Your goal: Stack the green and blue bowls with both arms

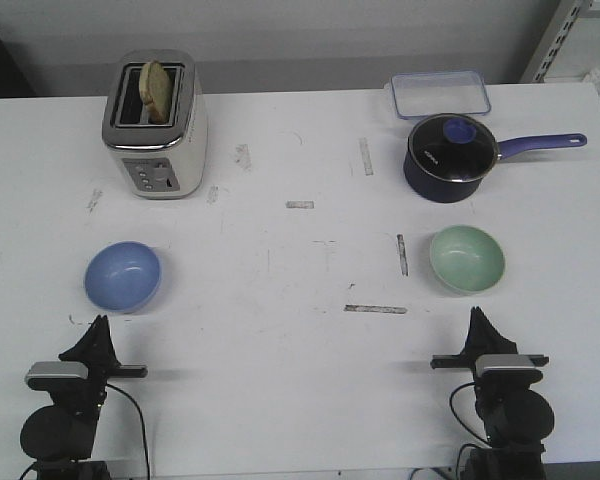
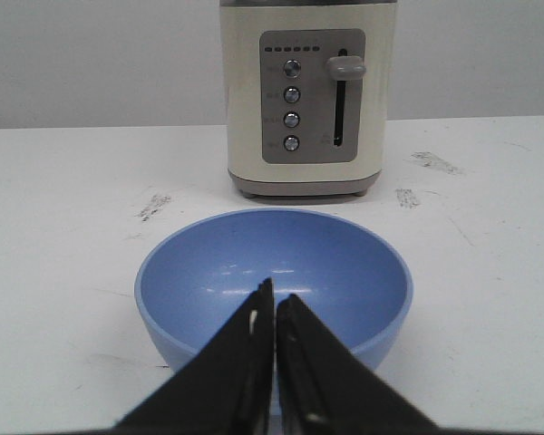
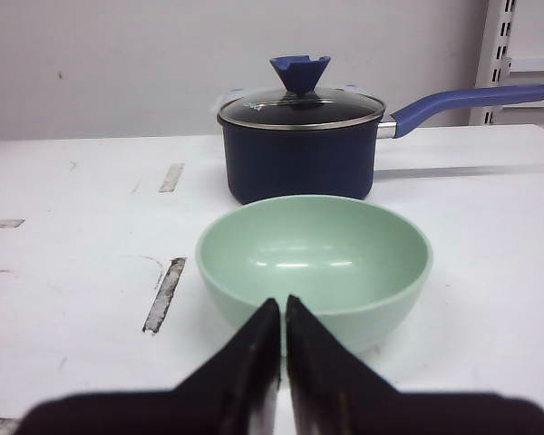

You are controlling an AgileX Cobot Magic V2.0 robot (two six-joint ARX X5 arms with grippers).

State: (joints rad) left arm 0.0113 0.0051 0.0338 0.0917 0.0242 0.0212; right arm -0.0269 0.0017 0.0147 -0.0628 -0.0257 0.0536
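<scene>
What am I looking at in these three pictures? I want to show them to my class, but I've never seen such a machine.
It is a robot with two black arms at a white table. The wide picture looks forward over the table; the other two come from cameras on each wrist. The left gripper points at a blue bowl, the right gripper at a green bowl. Both grippers are shut and hold nothing. Farther back stand a toaster with bread in it, a lidded navy saucepan and a clear container.

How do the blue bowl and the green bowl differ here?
The periwinkle blue round bowl sits on the table's left, before the left hand; the pale mint green round bowl sits on the right, before the right hand. Both are upright, empty, similar in size and ungrasped.
</scene>
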